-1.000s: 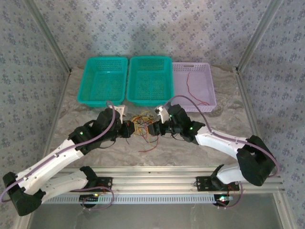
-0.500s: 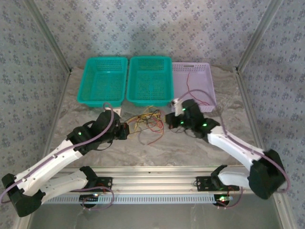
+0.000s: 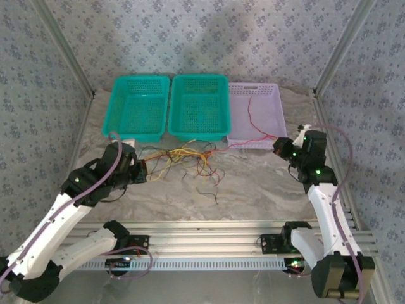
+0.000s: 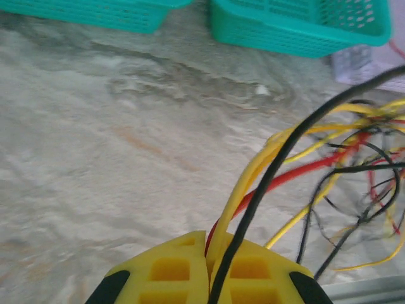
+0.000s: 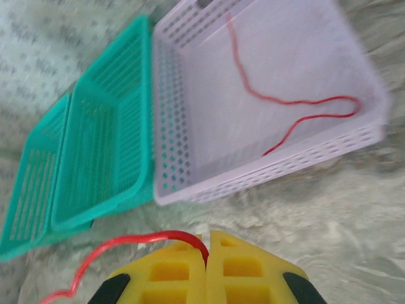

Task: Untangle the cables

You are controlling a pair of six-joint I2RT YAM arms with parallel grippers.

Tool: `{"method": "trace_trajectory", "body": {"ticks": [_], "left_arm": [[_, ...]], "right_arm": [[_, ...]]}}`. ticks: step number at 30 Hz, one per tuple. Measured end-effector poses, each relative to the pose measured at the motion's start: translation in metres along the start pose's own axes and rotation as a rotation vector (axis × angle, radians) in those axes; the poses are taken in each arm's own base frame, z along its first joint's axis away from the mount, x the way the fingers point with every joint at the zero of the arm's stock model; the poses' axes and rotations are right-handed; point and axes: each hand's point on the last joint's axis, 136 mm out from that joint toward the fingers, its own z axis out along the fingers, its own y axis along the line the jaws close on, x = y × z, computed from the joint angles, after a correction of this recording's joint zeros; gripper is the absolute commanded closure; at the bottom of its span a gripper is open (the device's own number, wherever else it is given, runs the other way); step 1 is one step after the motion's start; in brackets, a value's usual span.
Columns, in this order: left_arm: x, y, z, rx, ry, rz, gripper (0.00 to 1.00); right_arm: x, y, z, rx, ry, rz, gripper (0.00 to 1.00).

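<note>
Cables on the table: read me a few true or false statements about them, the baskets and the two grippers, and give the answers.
1. The right gripper is shut on a red cable. True.
2. The lilac basket holds a yellow cable. False: a loose red wire lies in it.
3. The left gripper is shut on strands of the cable bundle. True.
4. Three teal baskets stand on the table. False: there are two, the left teal basket and the middle teal basket.

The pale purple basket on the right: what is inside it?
One loose red cable lies curled on the floor of the pale purple basket. Nothing else shows inside, though its near wall may hide a sliver of floor.
</note>
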Motion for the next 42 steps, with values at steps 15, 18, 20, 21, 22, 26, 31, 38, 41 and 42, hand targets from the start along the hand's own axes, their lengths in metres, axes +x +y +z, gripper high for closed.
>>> {"method": "trace_trajectory", "body": {"ticks": [15,18,20,21,22,26,31,38,41,42], "left_arm": [[0.003,0.019,0.010,-0.117,0.047,0.038,1.00],[0.001,0.025,0.015,-0.153,0.052,0.045,1.00],[-0.001,0.030,0.017,-0.174,0.055,0.041,1.00],[-0.002,0.033,0.019,-0.183,0.055,0.039,1.00],[-0.003,0.036,0.019,-0.194,0.056,0.036,1.00],[-0.006,0.051,0.021,-0.232,0.055,0.017,1.00],[-0.011,0.068,0.018,-0.267,0.047,-0.013,1.00],[-0.023,0.096,-0.015,-0.324,-0.043,-0.083,1.00],[-0.021,0.102,-0.025,-0.357,-0.060,-0.076,1.00],[-0.021,0.103,-0.027,-0.358,-0.068,-0.077,1.00]], "right_arm": [[-0.055,-0.002,-0.048,0.084,-0.250,0.064,1.00],[-0.058,-0.009,-0.063,0.101,-0.308,0.112,1.00],[-0.061,-0.010,-0.070,0.108,-0.331,0.124,1.00],[-0.061,-0.010,-0.073,0.114,-0.337,0.129,1.00],[-0.062,-0.010,-0.076,0.118,-0.343,0.133,1.00],[-0.070,-0.002,-0.087,0.109,-0.365,0.149,1.00],[-0.082,-0.011,-0.099,0.149,-0.426,0.228,1.00],[-0.087,-0.028,-0.101,0.194,-0.455,0.331,1.00],[-0.092,-0.033,-0.102,0.217,-0.471,0.352,1.00],[-0.095,-0.032,-0.102,0.213,-0.476,0.354,1.00]]}}
